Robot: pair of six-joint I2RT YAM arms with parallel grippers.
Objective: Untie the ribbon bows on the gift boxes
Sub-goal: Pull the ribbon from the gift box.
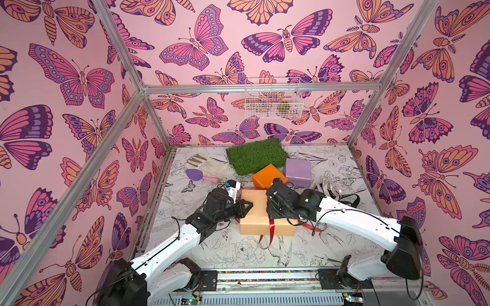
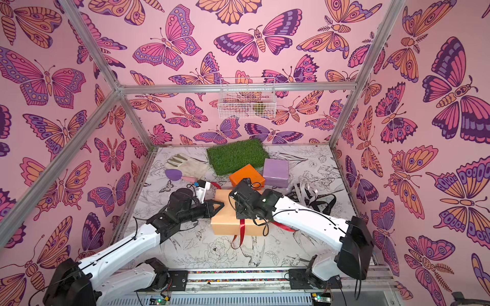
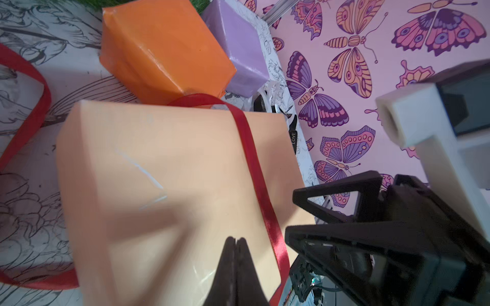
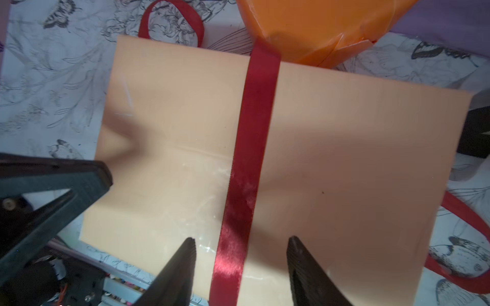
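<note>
Large peach-tan paper-wrapped box (image 1: 256,214) sits centre-frame in both top views, w/ a shiny red satin ribbon (image 4: 252,148) lying flat across its top. Right gripper (image 4: 240,239): jaws apart, straddling the ribbon. Left gripper (image 3: 234,239): jaws together, empty, over the box's left part.

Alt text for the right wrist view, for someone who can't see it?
The right claw hangs open over the peach-tan gift box, straddling the flat red ribbon that crosses its top. The left claw sits at one edge of the box; an orange box lies beyond.
</note>
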